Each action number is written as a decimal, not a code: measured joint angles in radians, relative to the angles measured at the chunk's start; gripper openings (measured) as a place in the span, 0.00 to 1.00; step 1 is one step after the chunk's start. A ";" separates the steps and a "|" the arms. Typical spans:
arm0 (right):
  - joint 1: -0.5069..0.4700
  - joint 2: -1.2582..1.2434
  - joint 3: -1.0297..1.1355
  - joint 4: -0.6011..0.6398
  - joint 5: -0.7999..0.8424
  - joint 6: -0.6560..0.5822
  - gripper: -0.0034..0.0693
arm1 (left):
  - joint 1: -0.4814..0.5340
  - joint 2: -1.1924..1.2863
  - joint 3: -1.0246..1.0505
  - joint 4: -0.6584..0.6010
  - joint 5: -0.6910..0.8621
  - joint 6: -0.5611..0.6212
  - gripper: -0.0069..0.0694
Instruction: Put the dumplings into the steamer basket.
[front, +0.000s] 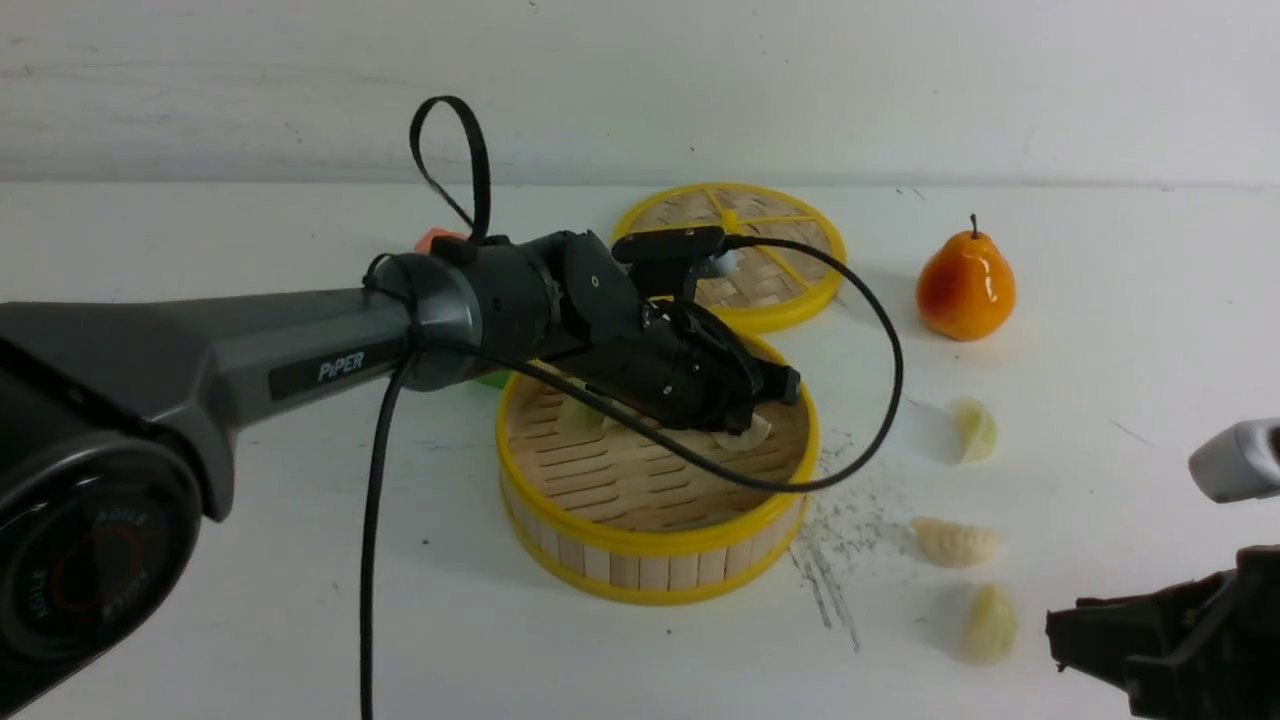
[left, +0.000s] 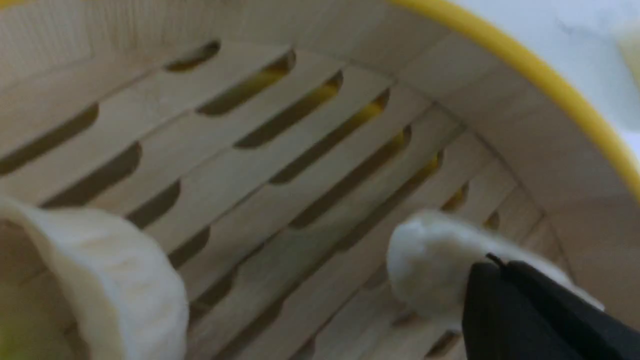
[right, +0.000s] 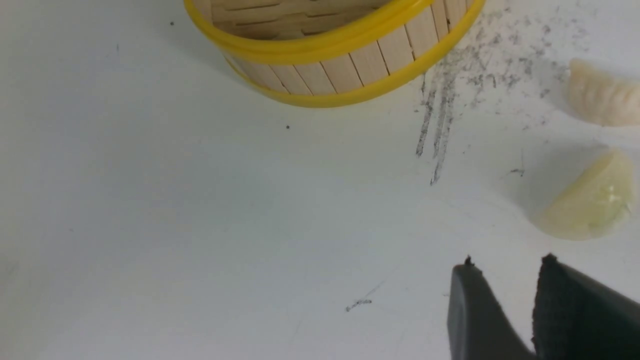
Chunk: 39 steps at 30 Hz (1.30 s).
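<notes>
The steamer basket sits mid-table, and my left arm reaches down into it. My left gripper is shut, its tips resting against a cream dumpling on the slatted floor; nothing shows between the jaws. A second dumpling lies further in. Three more dumplings lie on the table to the basket's right: a pale green one, a cream one and a yellowish one. My right gripper hovers open and empty just short of that last one.
The flat woven disc with yellow spokes lies behind the basket. An orange pear stands at the back right. A sliver of something green and something orange show behind my left arm. Dark scuff marks streak the table.
</notes>
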<state>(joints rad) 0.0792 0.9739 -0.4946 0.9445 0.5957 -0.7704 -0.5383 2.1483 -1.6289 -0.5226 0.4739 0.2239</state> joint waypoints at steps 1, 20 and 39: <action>0.000 0.000 0.000 0.000 0.000 0.000 0.31 | 0.000 -0.005 0.000 0.037 0.044 0.000 0.07; 0.000 0.000 0.000 0.001 -0.003 0.000 0.32 | -0.001 -0.111 0.002 0.061 0.156 -0.281 0.07; 0.000 0.000 0.000 0.021 -0.003 0.000 0.33 | 0.000 -0.014 0.002 0.150 -0.132 -0.270 0.07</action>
<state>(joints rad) 0.0792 0.9739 -0.4946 0.9657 0.5930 -0.7704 -0.5382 2.1342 -1.6269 -0.3726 0.3416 -0.0456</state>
